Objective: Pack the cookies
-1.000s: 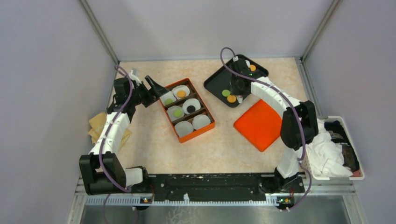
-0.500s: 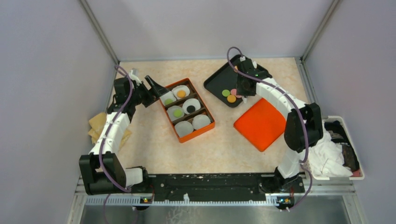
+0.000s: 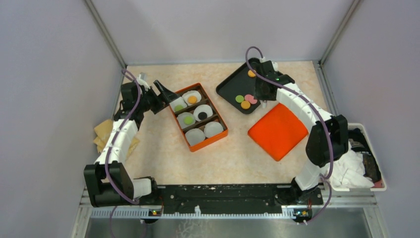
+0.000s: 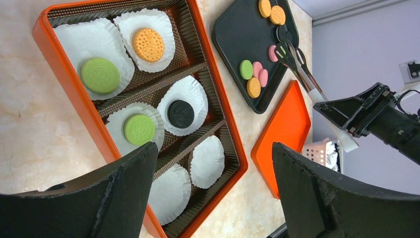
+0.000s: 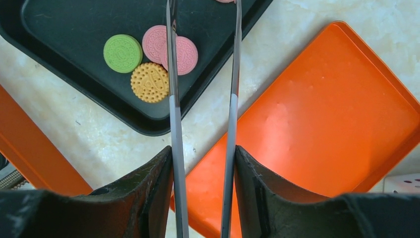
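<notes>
The orange box (image 3: 221, 133) holds paper cups with cookies: green (image 4: 100, 75), orange (image 4: 148, 44), black (image 4: 181, 113) and green (image 4: 139, 129). Two cups (image 4: 207, 161) are empty. My left gripper (image 4: 213, 148) is open and empty above the box's left end (image 3: 166, 91). The black tray (image 3: 229, 87) carries a green cookie (image 5: 122, 53), pink ones (image 5: 183, 55) and an orange one (image 5: 149, 82). My right gripper (image 5: 203, 151) is shut on metal tongs (image 5: 174, 124), which reach over the tray. Another pink cookie (image 4: 272, 53) lies by the tongs' tips; I cannot tell if they touch it.
The orange lid (image 3: 275, 131) lies flat right of the tray. Two more orange cookies (image 4: 270, 9) sit at the tray's far end. A white basket of cloths (image 3: 354, 158) stands at the right edge. A yellow cloth (image 3: 104, 131) lies at the left.
My right gripper with the tongs has moved right and a little up, uncovering the pink cookies. The left arm has not moved.
</notes>
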Robot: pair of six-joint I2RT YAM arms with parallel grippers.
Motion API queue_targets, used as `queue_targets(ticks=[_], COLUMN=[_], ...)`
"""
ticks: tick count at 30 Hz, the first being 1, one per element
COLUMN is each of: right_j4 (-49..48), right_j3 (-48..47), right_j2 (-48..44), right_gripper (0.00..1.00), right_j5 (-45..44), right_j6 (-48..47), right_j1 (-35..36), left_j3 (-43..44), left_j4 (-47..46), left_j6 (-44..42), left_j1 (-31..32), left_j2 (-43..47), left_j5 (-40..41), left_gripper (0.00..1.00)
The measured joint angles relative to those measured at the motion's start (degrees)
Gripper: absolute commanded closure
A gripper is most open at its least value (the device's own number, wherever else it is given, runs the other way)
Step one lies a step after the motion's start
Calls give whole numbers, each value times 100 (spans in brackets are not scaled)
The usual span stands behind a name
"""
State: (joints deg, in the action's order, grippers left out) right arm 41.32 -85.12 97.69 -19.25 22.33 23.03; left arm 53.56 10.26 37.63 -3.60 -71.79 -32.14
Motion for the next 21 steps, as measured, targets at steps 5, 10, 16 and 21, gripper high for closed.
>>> queue_targets(ticks=[5, 10, 16, 21], right_j4=[15, 33, -122, -271], right_j3=[76, 232, 321, 334], right_j2=[0, 13, 76, 280], right_gripper=[55, 55, 55, 55], right_j5=[-20, -13, 225, 483], right_j6=[37, 42, 52, 92], right_j1=[-70, -229, -431, -597], left_j3=[0, 0, 0, 0], left_j4=[0, 0, 0, 0], left_j6=[0, 0, 0, -2], left_j1=[0, 0, 0, 0], left_j2=[0, 0, 0, 0], left_j5=[0, 0, 0, 0], left_gripper=[8, 8, 8, 8])
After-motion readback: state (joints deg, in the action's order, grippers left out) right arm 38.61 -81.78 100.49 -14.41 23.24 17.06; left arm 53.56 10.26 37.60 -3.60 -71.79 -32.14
